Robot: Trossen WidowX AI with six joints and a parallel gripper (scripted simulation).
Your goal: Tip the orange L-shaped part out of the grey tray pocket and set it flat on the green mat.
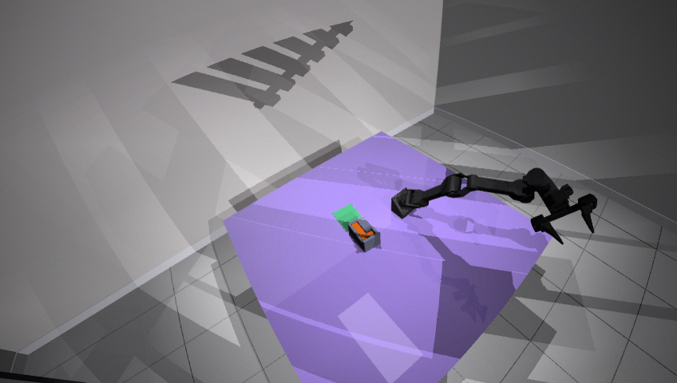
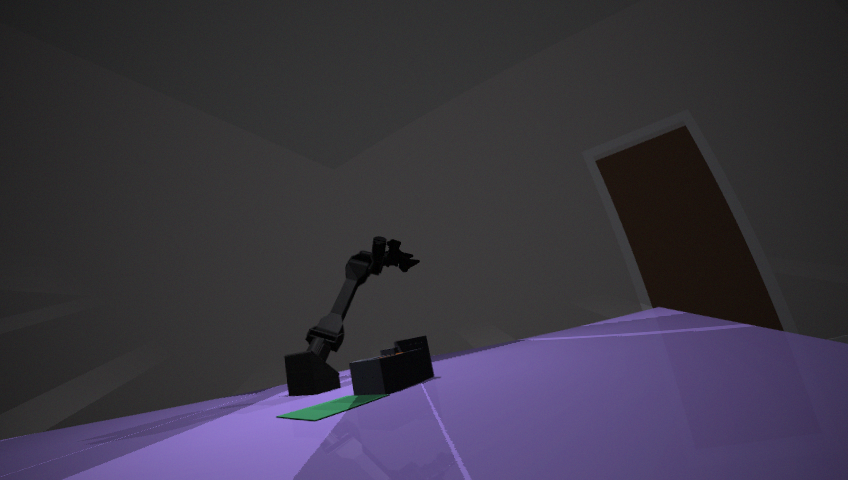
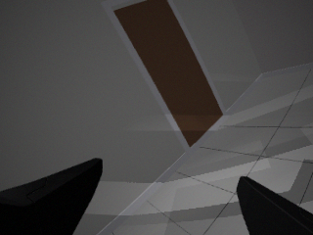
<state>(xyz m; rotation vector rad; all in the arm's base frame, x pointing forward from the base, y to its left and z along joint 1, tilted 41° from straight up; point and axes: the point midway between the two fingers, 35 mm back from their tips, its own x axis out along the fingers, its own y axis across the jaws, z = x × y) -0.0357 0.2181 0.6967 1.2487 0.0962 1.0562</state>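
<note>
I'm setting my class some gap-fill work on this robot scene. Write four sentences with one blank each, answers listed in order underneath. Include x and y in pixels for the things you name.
1. The orange part (image 1: 357, 228) sits in the ____ tray (image 1: 370, 244) (image 2: 406, 371).
2. The flat mat (image 1: 346, 213) (image 2: 324, 409) beside the tray is coloured ____.
3. The two fingers of the gripper (image 1: 578, 238) (image 2: 414, 266) (image 3: 169, 168) stand ____, with nothing between them.
4. The wrist view shows a ____ door (image 2: 708, 226) (image 3: 171, 73) in a pale frame.

Missing words: grey; green; apart; brown
</note>
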